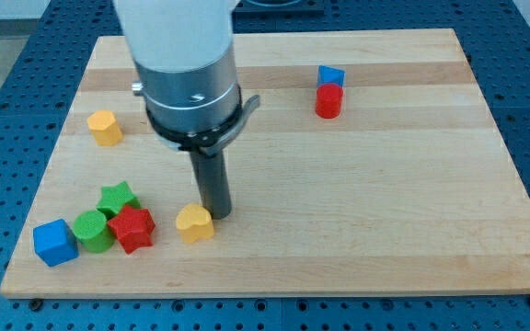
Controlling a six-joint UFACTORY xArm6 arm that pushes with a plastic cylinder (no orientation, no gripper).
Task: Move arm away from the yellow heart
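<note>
The tool is a bare rod w/ no jaws, holding nothing. My tip [217, 215] is seen touching or just beside the yellow heart [195, 222], at its right, near the surface [385, 184] btm edge. Retreat is best made twd the view's right/top, so the heart is not dragged.

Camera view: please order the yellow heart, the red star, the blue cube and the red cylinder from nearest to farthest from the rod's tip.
1. Yellow heart, touching or nearly touching my tip, at its left.
2. Red star, farther toward the view's left.
3. Blue cube, at the view's bottom left corner.
4. Red cylinder, toward the view's top right.

The last two are close, so that order is less certain.
</note>
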